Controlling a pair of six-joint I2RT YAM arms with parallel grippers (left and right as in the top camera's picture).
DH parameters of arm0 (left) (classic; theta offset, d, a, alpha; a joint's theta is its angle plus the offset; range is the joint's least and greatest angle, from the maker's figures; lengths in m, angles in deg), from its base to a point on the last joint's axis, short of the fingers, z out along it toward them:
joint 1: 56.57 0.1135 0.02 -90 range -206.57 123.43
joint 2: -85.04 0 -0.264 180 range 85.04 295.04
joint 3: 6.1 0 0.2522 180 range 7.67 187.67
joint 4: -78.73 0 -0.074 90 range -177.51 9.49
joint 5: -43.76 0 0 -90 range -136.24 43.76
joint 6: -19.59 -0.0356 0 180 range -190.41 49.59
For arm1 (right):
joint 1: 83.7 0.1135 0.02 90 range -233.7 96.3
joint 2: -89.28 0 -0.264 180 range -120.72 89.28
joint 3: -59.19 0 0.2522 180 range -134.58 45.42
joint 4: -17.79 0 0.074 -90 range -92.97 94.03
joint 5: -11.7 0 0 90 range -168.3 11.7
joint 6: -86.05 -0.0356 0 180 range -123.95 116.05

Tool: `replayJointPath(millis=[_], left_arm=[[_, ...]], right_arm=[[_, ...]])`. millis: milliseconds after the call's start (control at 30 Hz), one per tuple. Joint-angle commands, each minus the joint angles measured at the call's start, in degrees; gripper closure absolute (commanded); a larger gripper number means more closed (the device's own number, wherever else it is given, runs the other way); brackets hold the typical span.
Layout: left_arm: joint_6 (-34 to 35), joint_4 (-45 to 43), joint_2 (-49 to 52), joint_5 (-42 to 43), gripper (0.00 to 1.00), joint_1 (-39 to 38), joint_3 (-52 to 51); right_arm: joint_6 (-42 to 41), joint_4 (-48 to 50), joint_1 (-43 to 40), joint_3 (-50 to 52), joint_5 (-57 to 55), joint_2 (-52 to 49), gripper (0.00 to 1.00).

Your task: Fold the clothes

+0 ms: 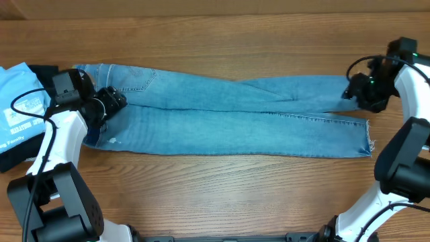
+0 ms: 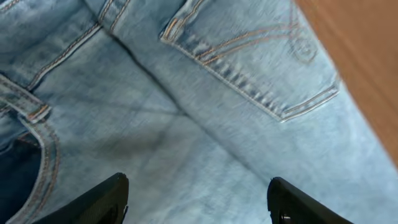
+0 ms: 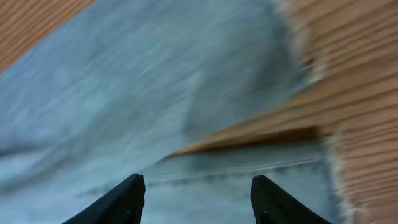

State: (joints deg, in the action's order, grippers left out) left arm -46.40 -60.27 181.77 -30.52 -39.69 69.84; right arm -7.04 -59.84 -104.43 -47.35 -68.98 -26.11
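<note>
Clothes: we see 1 pair of light-wash jeans [image 1: 228,117] lying at full length across the table [image 1: 215,40], waist toward the left arm and ankles toward the right arm.
Legs: the 2 legs lie side by side, and the far one slants down to overlap the near one around mid-length.
Done: we judge that nothing is done, since no fold shows anywhere in the denim.
Left to do: every fold, as we read it. The first is likely either 1 leg over the other or ankles to waist.
Left gripper [image 1: 114,101]: it is over the seat of the jeans near the back pocket [image 2: 249,56]. In its wrist view the fingers are spread wide with only flat denim between them.
Right gripper [image 1: 354,91]: it is at the ankle end of the far leg, fingers likewise apart and pinching nothing.
Contact: the left gripper's tips do not touch the cloth; we cannot tell whether the right gripper's tips do.
Hidden: the left arm covers part of the waistband, and the right gripper covers the far leg's hem from overhead.
Blur: the right wrist view is smeared, so only a frayed edge [image 3: 298,43] reads clearly.
Cut off: a light blue T-shirt [image 1: 17,111] over a black garment [image 1: 13,161] runs off the left border.
</note>
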Motion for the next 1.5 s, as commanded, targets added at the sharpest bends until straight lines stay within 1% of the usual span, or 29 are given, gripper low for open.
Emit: replayJointPath(millis=[0, 100, 167, 367, 433, 467, 533, 567, 600, 633, 667, 700, 767, 800, 867, 933, 967, 1033, 1100, 1133, 1233, 1267, 1300, 1333, 1367, 1433, 1467], left_arm=[[-4.4, 1.1, 0.5, -1.3, 0.26, -0.1, -0.4], [-5.0, 1.2, 0.5, -1.4, 0.27, -0.1, -0.4], [-5.0, 1.1, 0.5, -1.4, 0.27, -0.1, -0.4], [-5.6, 1.0, 0.5, -1.3, 0.27, -0.1, -0.4], [-5.6, 1.0, 0.5, -1.4, 0.27, -0.1, -0.4], [-5.7, 1.0, 0.5, -1.4, 0.27, -0.1, -0.4], [-5.6, 1.1, 0.5, -1.3, 0.27, -0.1, -0.4], [-5.6, 1.1, 0.5, -1.3, 0.27, -0.1, -0.4], [-5.7, 1.1, 0.5, -1.3, 0.27, -0.1, -0.4], [-5.7, 1.1, 0.5, -1.3, 0.27, -0.1, -0.4], [-6.1, 1.1, 0.5, -1.3, 0.28, -0.1, -0.4], [-6.2, 1.1, 0.4, -1.3, 0.29, -0.1, -0.4], [-8.5, 1.1, 0.3, -1.4, 0.34, -0.1, -0.4], [-9.3, 1.1, 0.2, -2.0, 0.36, -0.1, -0.4], [-10.3, 1.0, -0.3, -4.0, 0.35, -0.1, -0.4], [-10.3, 1.0, -0.3, -4.3, 0.35, -0.1, -0.4], [-10.3, 1.0, -0.3, -4.3, 0.35, -0.1, -0.4], [-10.3, 0.8, -0.3, -4.4, 0.35, -0.1, -0.4], [-10.3, 0.5, -0.3, -4.3, 0.35, -0.1, -0.4], [-10.3, 0.2, -0.3, -4.3, 0.35, -0.1, -0.4], [-10.1, -1.1, -0.3, -4.3, 0.35, -0.1, -0.4], [-10.1, -2.5, -0.3, -4.3, 0.32, -0.1, -0.4], [-9.1, -3.4, -0.3, -4.3, 0.26, -0.1, -0.4], [-7.2, -3.5, -0.3, -4.6, 0.27, -0.1, -0.4], [0.4, -2.3, -0.2, -7.9, 0.26, 0.0, -0.4], [4.4, -3.6, 0.4, -8.9, 0.24, 0.0, -0.4], [5.9, -6.9, 1.3, -8.9, 0.21, 0.0, -0.4]], right_arm=[[-4.7, 3.0, -2.6, 0.6, -2.8, -1.4, 0.41], [-4.0, 4.8, -3.4, 0.6, -2.9, -2.8, 0.37], [-4.0, 5.6, -3.4, 0.6, -2.9, -5.2, 0.36], [-4.0, 8.8, -3.4, 0.6, -3.9, -9.4, 0.36], [-4.0, 9.2, -3.4, 0.6, -3.7, -9.9, 0.38], [-4.0, 9.3, -3.4, 0.6, -3.7, -10.2, 0.40], [-4.0, 9.5, -3.4, 0.6, -3.7, -10.9, 0.54], [-4.0, 9.5, -3.4, 0.6, -3.7, -11.8, 0.70], [-4.0, 9.6, -3.4, 0.6, -3.7, -12.2, 0.78], [-4.0, 9.8, -3.4, 0.5, -3.7, -12.2, 0.94], [-4.0, 9.5, -3.4, 0.3, -3.7, -12.0, 0.96], [-4.0, 8.7, -3.4, 0.3, -3.7, -11.2, 0.96], [-4.0, 6.5, -3.4, -0.9, -3.8, -7.3, 0.96], [-4.0, 6.0, -3.4, -1.7, -3.7, -4.6, 0.96], [-4.0, 5.3, -3.4, -4.1, -3.7, 1.7, 0.96], [-4.0, 9.9, -3.1, -5.2, -3.7, 5.6, 0.96], [-4.6, 13.2, -2.8, -5.2, -3.7, 6.2, 0.96], [-9.4, 19.2, -2.7, -5.2, -3.1, 6.1, 0.96], [-11.0, 22.9, -2.7, -5.2, -1.4, 6.0, 0.96], [-12.2, 23.7, -2.5, -5.2, -1.6, 6.0, 0.96], [-12.2, 21.8, -2.5, -5.2, -2.2, 6.0, 0.96], [-12.2, 21.2, -2.6, -5.2, -2.2, 6.0, 0.96], [-12.0, 20.8, -2.6, -5.2, -2.2, 6.0, 0.96], [-12.0, 20.5, -2.6, -5.2, -2.2, 6.0, 0.96], [-12.0, 20.3, -2.6, -5.2, -2.2, 6.0, 0.96], [-12.0, 19.6, -2.6, -5.2, -2.2, 6.0, 0.96], [-12.0, 19.2, -2.6, -5.2, -2.2, 6.0, 0.96]])
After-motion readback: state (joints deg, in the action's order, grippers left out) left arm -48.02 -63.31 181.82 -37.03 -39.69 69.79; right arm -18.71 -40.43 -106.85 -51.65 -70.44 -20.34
